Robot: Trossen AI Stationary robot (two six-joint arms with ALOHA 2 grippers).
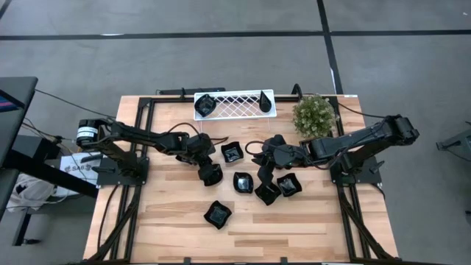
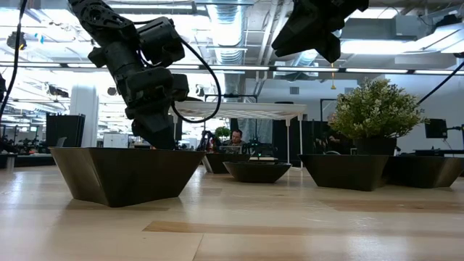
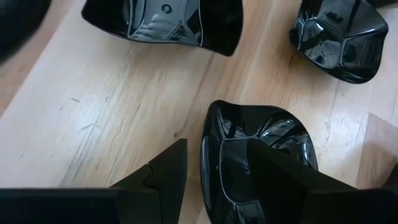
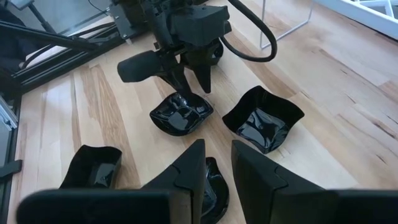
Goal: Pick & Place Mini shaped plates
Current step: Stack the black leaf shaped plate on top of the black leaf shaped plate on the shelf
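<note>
While two black dishes (image 1: pixel 204 105) already lie in the white lattice tray (image 1: pixel 235 104) at the table's far edge, one squarish at its left end and one teardrop-shaped (image 1: pixel 264 101) at its right end, most of the mini shaped plates are yet to be moved. Six or so remain on the wooden table (image 1: pixel 162 221): one under the left arm, one (image 1: pixel 232 152) just beyond it, one (image 1: pixel 243 182) at centre, a touching pair (image 1: pixel 278 188) beneath the right arm, and one (image 1: pixel 218 214) alone nearer the front edge. The left gripper (image 1: pixel 208 171) stands low over a squarish plate (image 3: pixel 249 155), its fingers (image 3: pixel 155 177) spread, one outside the wavy rim and one inside the bowl; the rim is straddled but not clamped. The right gripper (image 1: pixel 265 165) hangs above the central cluster with its fingers (image 4: pixel 186 171) narrowly parted and nothing between them. A green bushy plant (image 1: pixel 315 115) stands beside the tray's right end. By this count the task appears to be at an early stage, roughly a quarter done, with the next pick only being set up.
</note>
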